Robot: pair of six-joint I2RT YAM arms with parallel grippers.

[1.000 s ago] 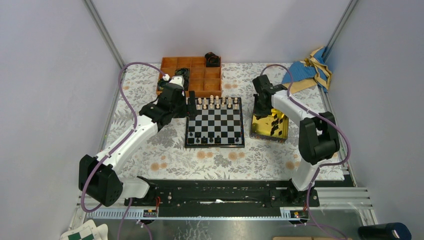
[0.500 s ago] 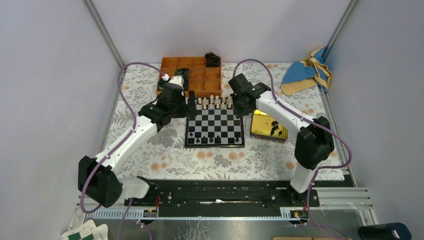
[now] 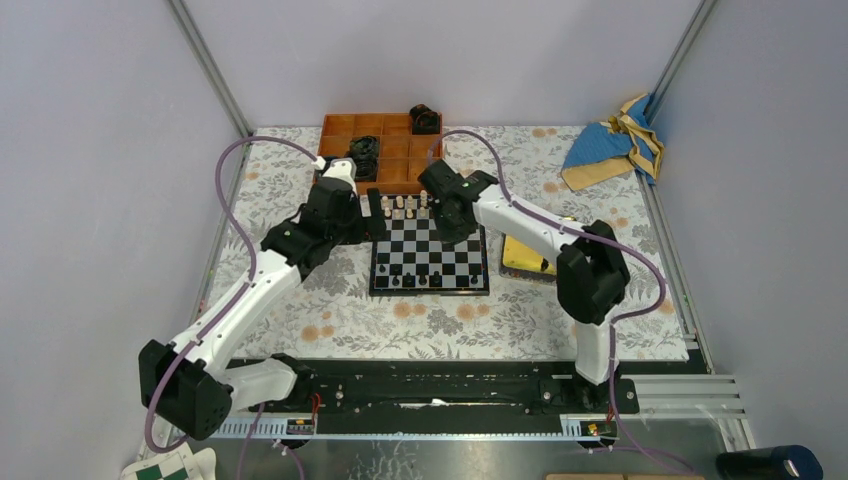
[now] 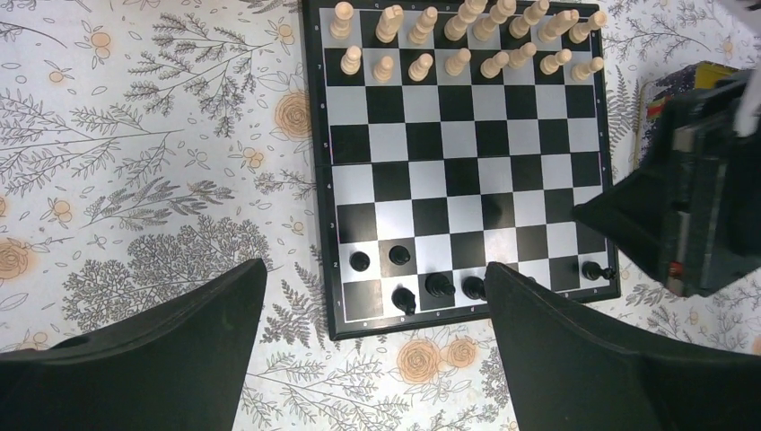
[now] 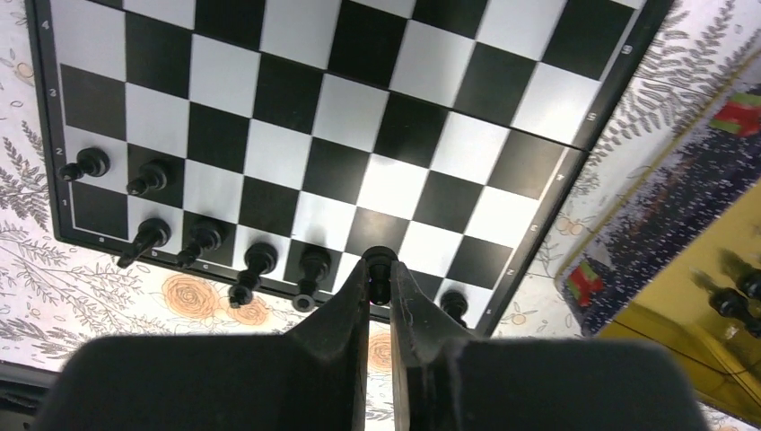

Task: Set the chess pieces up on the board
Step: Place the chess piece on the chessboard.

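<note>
Board [image 5: 269,90] gleaming, its silvery checks mirror-smooth; black chess pieces [image 5: 260,258] shiny like plastic; cream chessmen [image 4: 458,61] matt, wood-like; printed bench cloth [image 4: 161,135] looks matt.

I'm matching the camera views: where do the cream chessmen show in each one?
Top external: cream chessmen on the far rows of the chessboard.
Left wrist: cream chessmen along the picture's top edge.
Right wrist: not in view.
Shared landmark: the chessboard.

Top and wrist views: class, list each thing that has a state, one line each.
left hand, open, empty
right hand, shut on a black chess piece over the board
other black pieces, standing in the board's near rows
cream chessmen, standing in two far rows
gold tray, holding black pieces
</note>
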